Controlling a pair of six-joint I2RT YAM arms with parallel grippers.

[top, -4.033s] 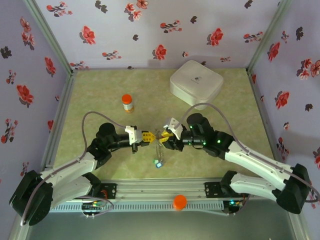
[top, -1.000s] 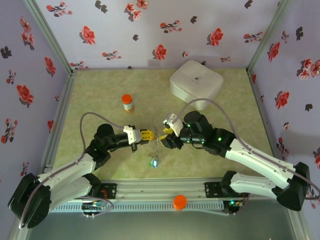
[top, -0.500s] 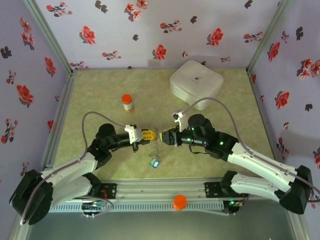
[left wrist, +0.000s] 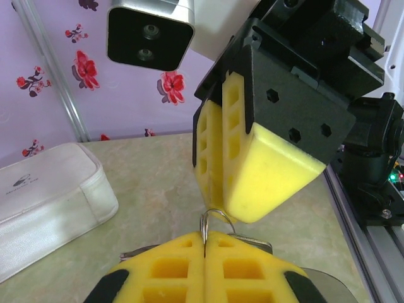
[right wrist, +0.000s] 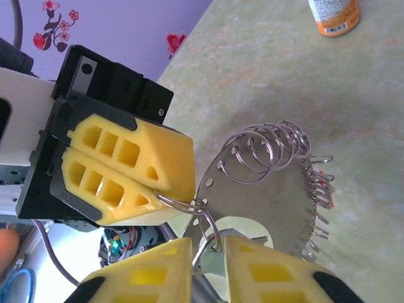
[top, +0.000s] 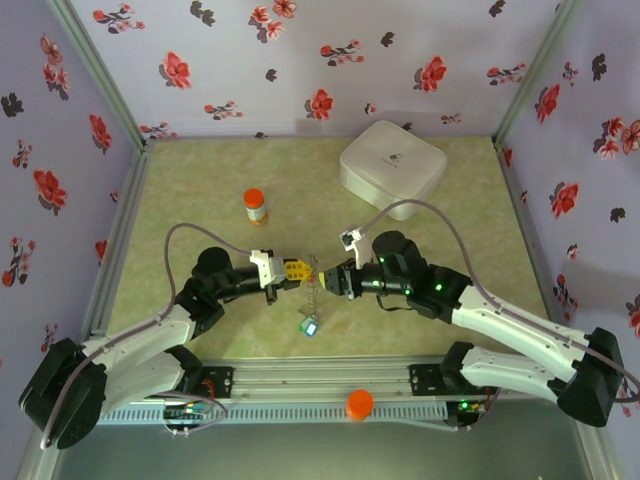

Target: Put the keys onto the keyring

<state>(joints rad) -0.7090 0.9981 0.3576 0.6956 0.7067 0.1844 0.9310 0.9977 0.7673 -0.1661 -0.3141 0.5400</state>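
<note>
Orange-capped bottle [top: 255, 207] and white case [top: 392, 167] stand well behind the keyring [top: 312, 292]

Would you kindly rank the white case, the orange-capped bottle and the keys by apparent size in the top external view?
Largest: white case.
Then: orange-capped bottle.
Smallest: keys, a tiny blurry cluster.

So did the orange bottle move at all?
No. The orange bottle stands in the same spot as before, just as far to the left of the white case.
</note>
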